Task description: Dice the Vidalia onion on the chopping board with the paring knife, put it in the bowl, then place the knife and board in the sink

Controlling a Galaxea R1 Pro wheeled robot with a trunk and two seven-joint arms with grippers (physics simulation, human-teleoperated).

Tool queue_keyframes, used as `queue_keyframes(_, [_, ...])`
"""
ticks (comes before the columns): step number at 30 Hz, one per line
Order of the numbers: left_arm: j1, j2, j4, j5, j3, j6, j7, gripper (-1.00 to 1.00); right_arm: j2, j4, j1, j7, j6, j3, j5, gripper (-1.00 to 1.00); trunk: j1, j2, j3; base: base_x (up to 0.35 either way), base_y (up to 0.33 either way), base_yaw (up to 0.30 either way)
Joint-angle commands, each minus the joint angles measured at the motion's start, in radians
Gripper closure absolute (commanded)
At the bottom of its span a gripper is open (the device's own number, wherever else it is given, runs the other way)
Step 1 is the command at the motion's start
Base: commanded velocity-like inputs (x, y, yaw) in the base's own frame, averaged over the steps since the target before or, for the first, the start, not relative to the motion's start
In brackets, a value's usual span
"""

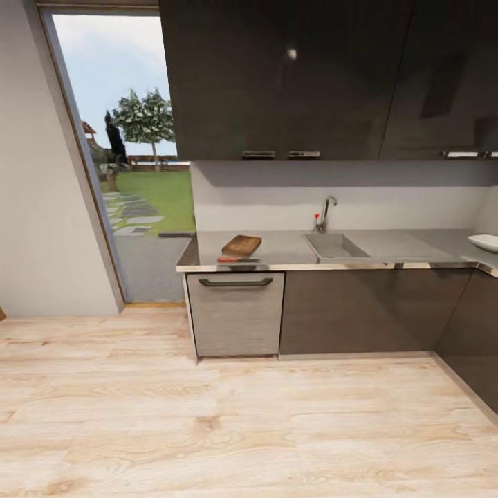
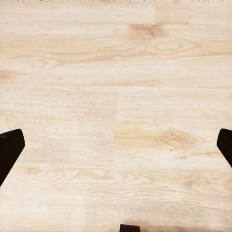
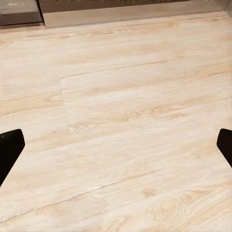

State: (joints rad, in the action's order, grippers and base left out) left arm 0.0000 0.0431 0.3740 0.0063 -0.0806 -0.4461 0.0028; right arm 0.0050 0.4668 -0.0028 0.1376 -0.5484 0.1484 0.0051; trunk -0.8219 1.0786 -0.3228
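In the head view a brown wooden chopping board (image 1: pixel 241 245) lies on the grey countertop (image 1: pixel 283 247), with the red-handled paring knife (image 1: pixel 237 260) just in front of it near the front edge. The sink (image 1: pixel 334 245) with its chrome tap (image 1: pixel 325 211) is set to the right of the board. A white bowl (image 1: pixel 484 242) sits at the far right of the worktop. The onion is hidden inside the basin. My left gripper (image 2: pixel 116 150) and right gripper (image 3: pixel 116 150) both hang open over the wooden floor, nothing between their fingers.
A pale wooden floor (image 1: pixel 228 422) stretches between me and the dark cabinets (image 1: pixel 360 311). A grey dishwasher front (image 1: pixel 236 312) stands under the board. Dark wall cupboards (image 1: pixel 325 76) hang above. A tall window (image 1: pixel 131 159) is at the left, and the counter turns a corner at the right.
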Motion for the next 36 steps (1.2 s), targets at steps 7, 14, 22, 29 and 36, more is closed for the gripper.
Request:
queue_keyframes(7, [0.000, 0.000, 0.000, 0.001, -0.001, -0.002, 0.000, -1.00, 0.000, 0.001, 0.000, 0.000, -0.002, 0.002, 0.001, -1.00, 0.027, -0.049, 0.021, 0.000, 0.000, 0.000])
queue_keyframes(14, [0.000, 0.000, 0.000, 0.001, -0.001, -0.002, 0.000, -1.00, 0.000, 0.001, 0.000, 0.000, -0.002, 0.002, 0.001, -1.00, 0.054, -0.098, 0.043, 0.000, 0.000, 0.000])
queue_keyframes(22, [0.000, 0.000, 0.000, 0.001, -0.001, -0.002, 0.000, -1.00, 0.000, 0.001, 0.000, 0.000, -0.002, 0.002, 0.001, -1.00, 0.084, -0.154, 0.068, 0.000, 0.000, 0.000])
queue_keyframes(29, [0.000, 0.000, 0.000, 0.001, -0.001, -0.002, 0.000, -1.00, 0.000, 0.001, 0.000, 0.000, -0.002, 0.002, 0.001, -1.00, 0.111, -0.203, 0.090, 0.000, 0.000, 0.000])
queue_keyframes(36, [0.000, 0.000, 0.000, 0.001, -0.001, -0.002, 0.000, -1.00, 0.000, 0.000, 0.000, 0.000, -0.002, 0.002, 0.001, -1.00, 0.138, -0.252, 0.112, 0.000, 0.000, 0.000])
